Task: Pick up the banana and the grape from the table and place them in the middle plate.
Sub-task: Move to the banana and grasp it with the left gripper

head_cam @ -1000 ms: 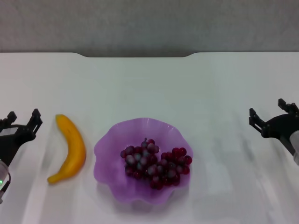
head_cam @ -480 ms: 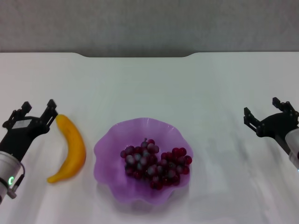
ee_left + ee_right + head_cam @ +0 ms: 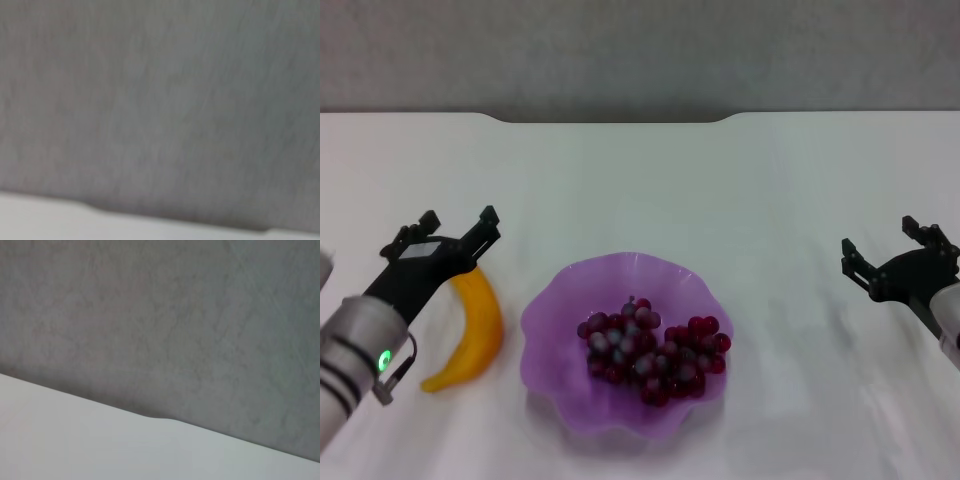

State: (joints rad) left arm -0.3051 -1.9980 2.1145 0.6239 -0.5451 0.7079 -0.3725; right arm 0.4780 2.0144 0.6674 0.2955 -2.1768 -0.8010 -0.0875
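We already have the grape (image 3: 654,358) lying in the middle plate (image 3: 560,300), so the banana (image 3: 472,334) on the tabletop (image 3: 650,190) just left of it comes next. We should centre the left pincer (image 3: 446,229) across the curve's mid-body before lowering. It gapes wide and empty above the banana's far end, perhaps not touching. The right pincer (image 3: 894,246) waits released, well apart.

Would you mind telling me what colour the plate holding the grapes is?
The plate is translucent light purple with a wavy rim, seen best in the head view.
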